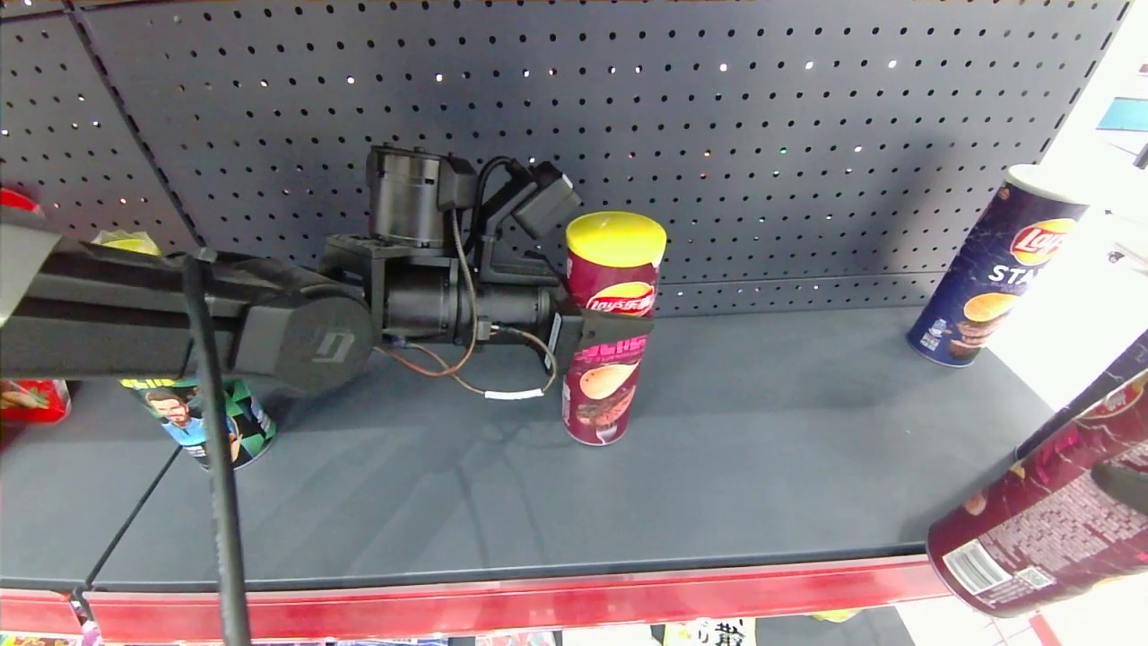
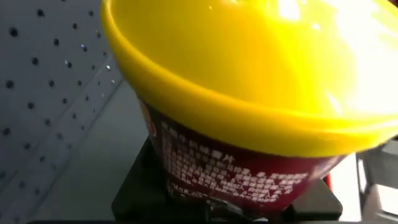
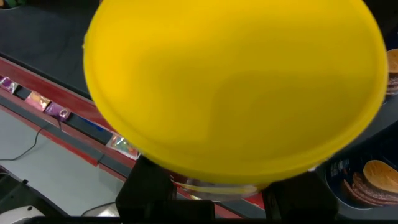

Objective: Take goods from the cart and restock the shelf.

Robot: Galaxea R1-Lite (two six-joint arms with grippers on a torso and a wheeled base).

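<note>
A maroon chip can [image 1: 612, 296] with a yellow lid stands upright in the middle of the grey shelf [image 1: 771, 467], its base at the shelf surface. My left gripper [image 1: 608, 339] comes in from the left and is shut around the can's middle. The left wrist view shows the yellow lid [image 2: 249, 68] up close, with the left gripper [image 2: 230, 205] below it. At the lower right, off the shelf's front corner, a second maroon can [image 1: 1040, 525] is tilted. My right gripper [image 3: 221, 199] is shut on it under its yellow lid [image 3: 236, 87].
A blue chip can [image 1: 991, 269] stands at the shelf's back right. A green and blue can [image 1: 220, 422] and a red package [image 1: 31, 399] sit at the left, partly behind my left arm. A pegboard wall [image 1: 717, 135] backs the shelf; a red rail [image 1: 538, 603] lines its front.
</note>
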